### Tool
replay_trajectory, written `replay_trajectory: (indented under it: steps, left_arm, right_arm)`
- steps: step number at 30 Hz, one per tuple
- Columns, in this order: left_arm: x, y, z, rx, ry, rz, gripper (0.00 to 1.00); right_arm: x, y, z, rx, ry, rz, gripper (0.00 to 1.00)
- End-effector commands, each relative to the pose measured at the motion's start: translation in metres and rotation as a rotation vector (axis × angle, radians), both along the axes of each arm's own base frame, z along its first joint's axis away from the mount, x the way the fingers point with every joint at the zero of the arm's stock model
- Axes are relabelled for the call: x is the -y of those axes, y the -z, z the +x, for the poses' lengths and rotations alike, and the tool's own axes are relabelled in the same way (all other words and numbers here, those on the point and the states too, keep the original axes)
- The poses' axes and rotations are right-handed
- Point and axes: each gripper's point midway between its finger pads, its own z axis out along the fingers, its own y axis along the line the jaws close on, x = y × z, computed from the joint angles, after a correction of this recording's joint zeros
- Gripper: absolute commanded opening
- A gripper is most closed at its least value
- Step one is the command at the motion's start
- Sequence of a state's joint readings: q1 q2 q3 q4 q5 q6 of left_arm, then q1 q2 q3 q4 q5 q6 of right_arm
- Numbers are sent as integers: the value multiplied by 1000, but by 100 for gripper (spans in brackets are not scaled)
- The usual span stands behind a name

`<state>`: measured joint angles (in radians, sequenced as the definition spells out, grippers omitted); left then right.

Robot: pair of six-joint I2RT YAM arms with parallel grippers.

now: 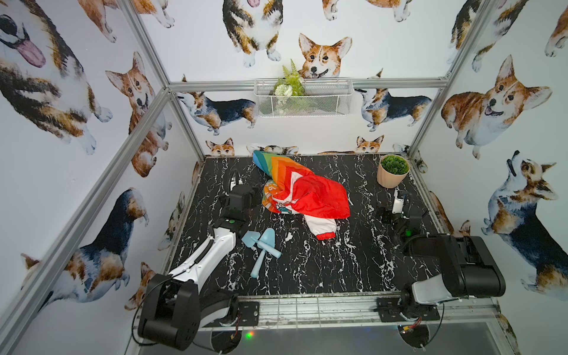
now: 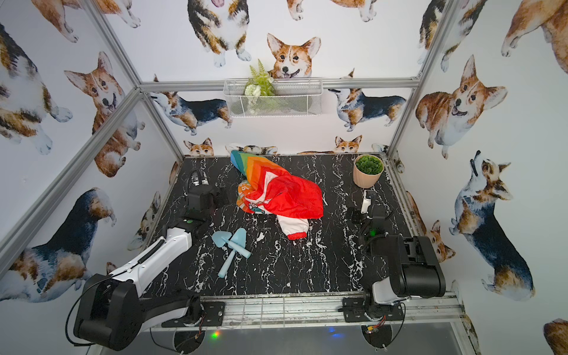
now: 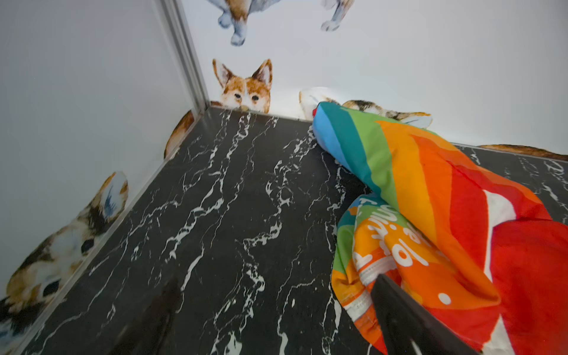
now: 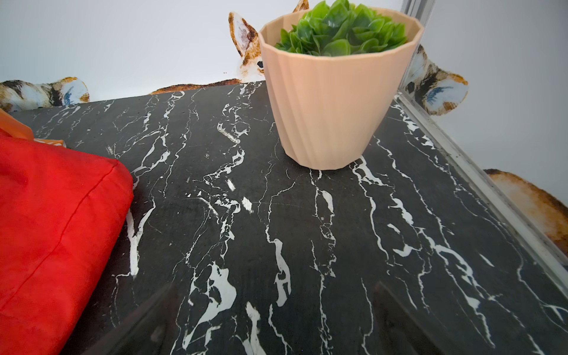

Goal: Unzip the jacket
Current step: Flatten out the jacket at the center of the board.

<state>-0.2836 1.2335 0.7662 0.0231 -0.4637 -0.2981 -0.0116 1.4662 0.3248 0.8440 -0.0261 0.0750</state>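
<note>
The left end effector (image 3: pixel 276 282) hung well above the black, white-veined marble bench (image 1: pixel 307 276), its dark fingers (image 3: pixel 399 310) spread wide with nothing between them. In the left wrist view one finger overlapped the white zipper tape (image 3: pixel 365 273) of the small crumpled child's jacket (image 1: pixel 304 193); whether it touched could not be told. The right end effector (image 4: pixel 275 285) was equally spread and empty, right of centre in both top views, apart from the cloth.

The jacket lay mid-frame in both top views. Its red hood (image 1: pixel 322 196) was uppermost, a rainbow-striped sleeve (image 1: pixel 276 164) reached toward the back wall, and a white, red-cuffed sleeve (image 1: pixel 321 229) pointed down-frame. A ribbed peach pot of green leaves (image 1: pixel 392 179) stood to its upper right. Two pale-blue plastic shovels (image 1: pixel 261 246) lay crossed to its lower left.
</note>
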Motion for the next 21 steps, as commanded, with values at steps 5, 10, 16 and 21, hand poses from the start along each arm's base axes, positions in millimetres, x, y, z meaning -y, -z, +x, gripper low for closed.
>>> replay_trajectory:
  steps: [5,10,16,21]
  left_arm:
    - [47,57,-32,-219,139,-322,100]
    - [43,73,-44,-259,109,-334,100]
    - [62,79,-49,-295,194,-361,100]
    - [93,79,-49,-317,300,-326,100]
  right_arm:
    - [-11,-31,-12,44,-6,-55,99]
    - [-23,-73,-23,34,-8,49,99]
    - [1,-92,-39,0,266,354,99]
    - [-40,-87,-31,-122,86,484,99]
